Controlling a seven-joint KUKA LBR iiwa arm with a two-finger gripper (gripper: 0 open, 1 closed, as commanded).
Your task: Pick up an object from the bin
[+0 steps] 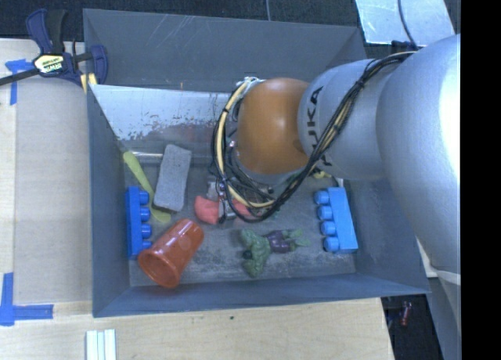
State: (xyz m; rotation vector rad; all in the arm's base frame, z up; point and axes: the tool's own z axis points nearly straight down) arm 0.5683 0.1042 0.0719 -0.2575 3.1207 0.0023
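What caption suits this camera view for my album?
Robot arm reaching into a grey bin, its orange-covered wrist above a pink lump beside an orange cup.

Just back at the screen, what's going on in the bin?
The arm's gripper is down in the middle of the bin beside a small pink lump. I can't see anything held. A grey block, an orange cup on its side, a left blue brick, a right blue brick and a green-purple toy lie around it.
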